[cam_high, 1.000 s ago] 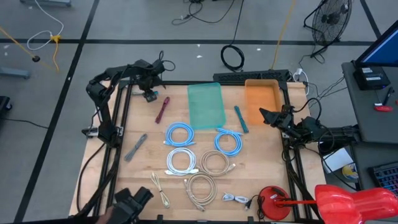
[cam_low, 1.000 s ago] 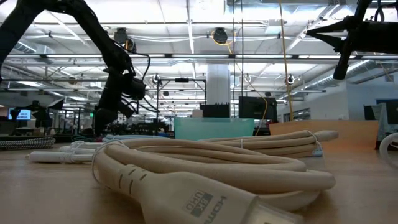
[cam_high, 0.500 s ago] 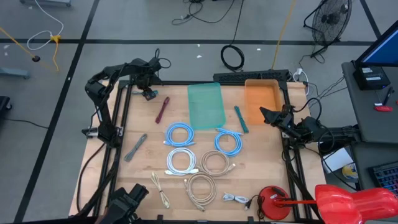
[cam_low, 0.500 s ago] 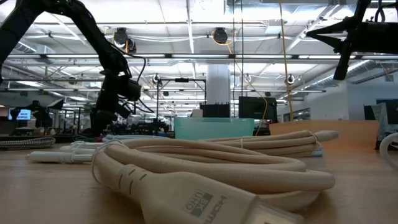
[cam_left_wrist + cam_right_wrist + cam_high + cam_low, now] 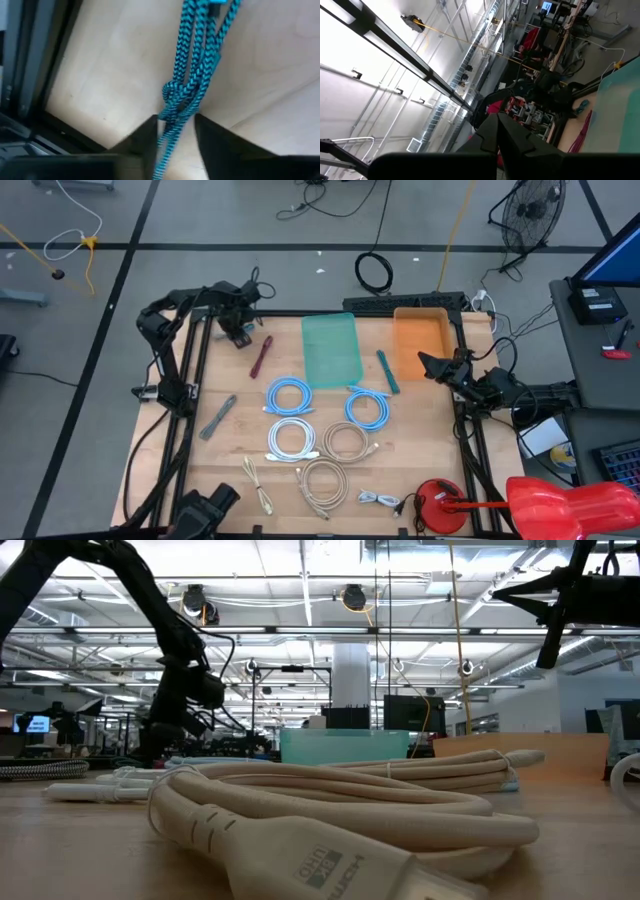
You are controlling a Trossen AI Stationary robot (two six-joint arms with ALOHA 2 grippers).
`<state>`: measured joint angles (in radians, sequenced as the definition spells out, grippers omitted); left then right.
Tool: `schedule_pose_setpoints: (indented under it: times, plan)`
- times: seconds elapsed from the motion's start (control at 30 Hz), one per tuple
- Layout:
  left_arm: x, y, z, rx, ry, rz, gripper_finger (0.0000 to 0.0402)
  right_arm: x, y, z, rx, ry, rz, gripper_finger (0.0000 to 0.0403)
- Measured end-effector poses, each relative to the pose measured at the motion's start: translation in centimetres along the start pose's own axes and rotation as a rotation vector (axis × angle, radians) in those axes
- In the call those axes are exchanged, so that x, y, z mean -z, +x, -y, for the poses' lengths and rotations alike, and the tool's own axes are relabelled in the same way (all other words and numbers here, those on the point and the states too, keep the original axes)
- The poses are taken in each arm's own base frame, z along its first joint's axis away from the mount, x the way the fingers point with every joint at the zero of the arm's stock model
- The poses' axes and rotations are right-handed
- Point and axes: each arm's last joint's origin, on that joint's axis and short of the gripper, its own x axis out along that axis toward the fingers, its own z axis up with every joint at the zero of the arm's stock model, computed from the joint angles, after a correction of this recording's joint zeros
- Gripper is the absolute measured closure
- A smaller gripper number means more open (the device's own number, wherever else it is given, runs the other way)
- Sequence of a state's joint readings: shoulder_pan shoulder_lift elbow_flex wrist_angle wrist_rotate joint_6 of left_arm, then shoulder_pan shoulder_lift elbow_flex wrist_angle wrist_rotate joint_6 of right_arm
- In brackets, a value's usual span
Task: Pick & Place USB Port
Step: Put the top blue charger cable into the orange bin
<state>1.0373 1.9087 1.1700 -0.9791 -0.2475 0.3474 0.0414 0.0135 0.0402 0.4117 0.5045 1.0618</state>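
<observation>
Left pincer (image 5: 172, 137) at far left corner of bench (image 5: 230, 450), fingers on both sides of blue braided cable (image 5: 192, 82); grip unclear. Right pincer (image 5: 502, 132) shut, empty, up by orange bin (image 5: 420, 340).

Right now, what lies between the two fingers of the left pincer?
In the left wrist view, a blue braided cable runs between the left pincer's fingers, above bare wood.

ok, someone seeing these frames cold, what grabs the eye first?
Probably the left gripper at the table's far left corner, its fingers straddling a braided teal-and-black cable. Next, the coiled cables on the wooden table, with a teal tray and orange bin along the far edge. The right gripper hangs shut beside that bin.
</observation>
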Motion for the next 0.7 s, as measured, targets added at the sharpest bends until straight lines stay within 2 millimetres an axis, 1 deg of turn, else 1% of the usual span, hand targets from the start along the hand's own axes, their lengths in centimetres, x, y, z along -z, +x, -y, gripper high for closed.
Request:
schedule_pose_setpoints:
  times: [0.1,0.13,0.27,0.37,0.43,0.53,0.7]
  plan:
    - [-0.4,-0.5,-0.1,-0.025,-0.010,-0.001,0.0369,0.0,0.0,0.0,-0.003,0.002,0.002,0.0403]
    - [-0.6,-0.7,-0.2,-0.013,-0.031,0.013,0.0383,0.0,0.0,0.0,-0.003,0.002,0.002,0.0403]
    - [-1.1,-1.5,-0.6,0.033,-0.149,0.075,0.0389,-0.1,0.0,-0.1,-0.009,0.006,0.005,0.0403]
    - [-1.5,-2.9,-1.0,0.113,-0.227,0.119,0.0393,-0.1,0.0,-0.1,-0.009,0.006,0.005,0.0403]
    - [-1.8,-4.4,-1.3,0.167,-0.268,0.191,0.0394,0.0,0.0,-0.1,-0.008,0.005,0.004,0.0403]
    - [-1.9,-7.4,-1.6,0.249,-0.304,0.318,0.0394,-0.1,0.0,-0.1,-0.009,0.001,0.005,0.0403]
    - [-0.9,-13.4,-1.0,0.405,-0.299,0.555,0.0394,-0.1,0.0,-0.2,-0.019,-0.025,0.008,0.0400]
